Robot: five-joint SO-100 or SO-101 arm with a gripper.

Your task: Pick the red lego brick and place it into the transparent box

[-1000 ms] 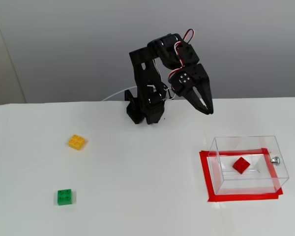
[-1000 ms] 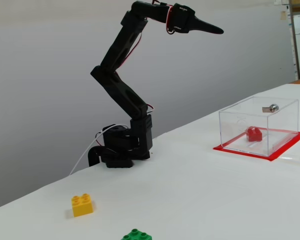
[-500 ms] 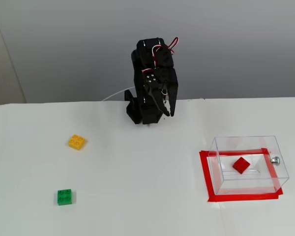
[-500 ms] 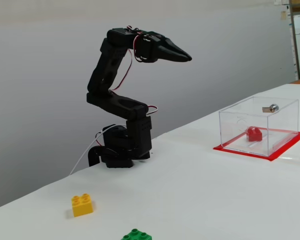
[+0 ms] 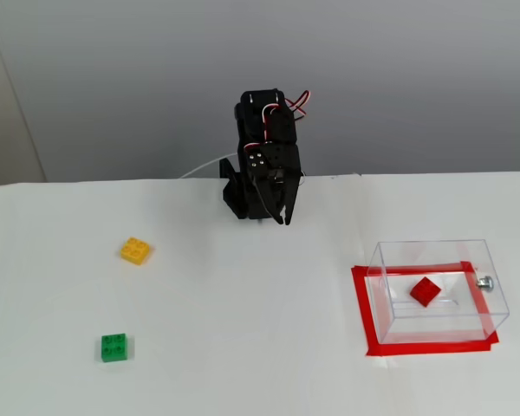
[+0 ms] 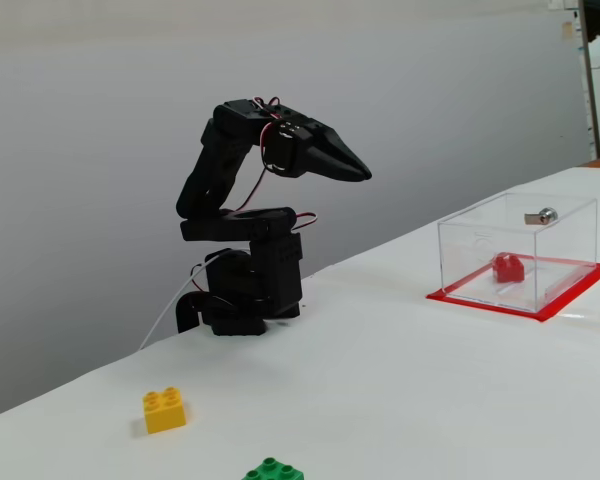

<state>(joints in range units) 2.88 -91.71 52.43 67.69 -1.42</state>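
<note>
Now the white table (image 5: 260, 295) carries everything, and the black arm (image 6: 235, 215) is folded above its base at the far edge. Its gripper (image 5: 280, 215) points down and forward, raised above the table surface. The fingers look pressed together to one tip in the side fixed view (image 6: 363, 175), and nothing is between them.

Well apart from the gripper, to its right side in the fixed view from above, stands the transparent box (image 5: 439, 290) on a frame of red tape (image 5: 360, 303). The red lego brick (image 5: 425, 291) lies inside this box, on the floor of it, near the middle; the side fixed view shows it there too (image 6: 508, 267). A small silver knob (image 5: 484, 282) is on the right wall of the box.

To the left of the gripper, also well apart, lies the yellow brick (image 5: 136, 250), and the green brick (image 5: 114, 347) lies further away, closer to the near edge.
</note>
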